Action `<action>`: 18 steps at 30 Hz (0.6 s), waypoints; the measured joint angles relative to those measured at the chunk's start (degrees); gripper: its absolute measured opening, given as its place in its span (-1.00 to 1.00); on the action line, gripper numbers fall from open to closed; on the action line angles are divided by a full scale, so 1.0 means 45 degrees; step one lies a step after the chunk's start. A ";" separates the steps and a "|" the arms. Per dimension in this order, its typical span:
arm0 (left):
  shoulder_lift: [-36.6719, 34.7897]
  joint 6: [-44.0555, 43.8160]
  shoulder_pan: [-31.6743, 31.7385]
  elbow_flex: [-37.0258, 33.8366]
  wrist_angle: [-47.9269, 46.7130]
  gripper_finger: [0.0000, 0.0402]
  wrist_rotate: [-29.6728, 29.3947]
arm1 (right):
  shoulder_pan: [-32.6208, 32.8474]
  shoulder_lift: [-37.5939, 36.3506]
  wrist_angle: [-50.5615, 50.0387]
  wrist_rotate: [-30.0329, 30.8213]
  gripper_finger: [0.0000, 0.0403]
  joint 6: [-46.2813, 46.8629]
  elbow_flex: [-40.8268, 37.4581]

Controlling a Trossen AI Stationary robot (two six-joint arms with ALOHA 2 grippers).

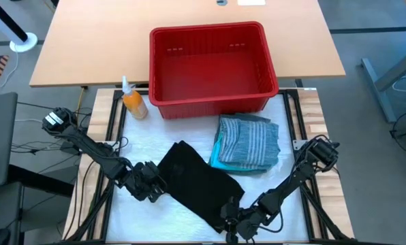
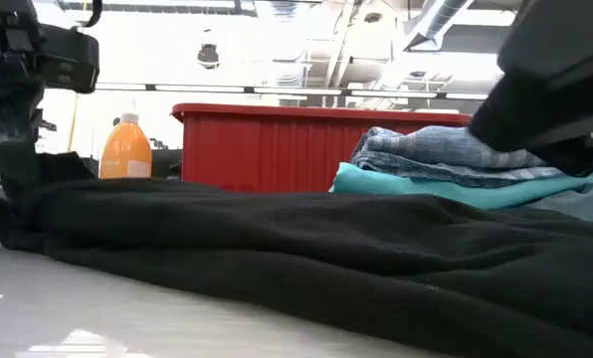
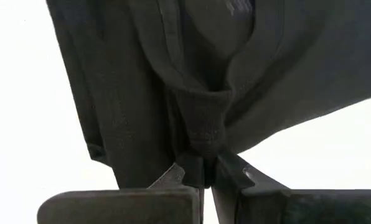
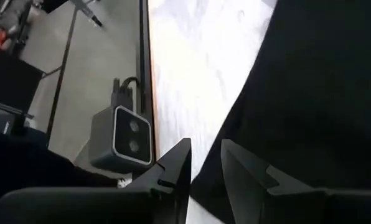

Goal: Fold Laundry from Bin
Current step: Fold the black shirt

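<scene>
1. The left gripper is clamped tight on a bunched fold at the edge of the black garment, at the garment's left side. I judge this a pinch meant to lift or drag that edge so the cloth can be spread or folded.
2. The right gripper sits at the garment's near right corner. Its fingers stand slightly apart with the cloth's edge at them; whether they actually grip it I cannot tell.
3. With one gripper at each end, the garment lies diagonally on the white table cover, seemingly so both arms can work it together.
4. The striped shirt lies folded on the turquoise garment, a stack just in front of the red bin. It is likely finished work, set clear of the folding space.
5. The bin looks empty from above.
6. An orange bottle stands beside the bin's left corner.
7. Hidden: the low view cuts off both grippers, and no grey-green garment is plainly visible.
</scene>
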 joint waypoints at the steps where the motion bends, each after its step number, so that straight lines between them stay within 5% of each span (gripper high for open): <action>1: -0.0104 0.0090 0.0059 0.0000 -0.0109 -0.99 -0.0030 | 0.0007 0.0000 -0.0132 -0.0003 -0.41 -0.0059 0.0000; 13: -0.0783 0.1297 0.0925 0.0005 -0.1147 -1.00 -0.0029 | -0.0023 0.0015 -0.0762 -0.0046 -0.41 -0.0295 0.0000; 18: -0.0779 0.1806 0.1328 0.0005 -0.1202 -1.00 0.0018 | -0.0220 0.1087 0.1664 -0.1356 -0.41 -0.2175 0.0240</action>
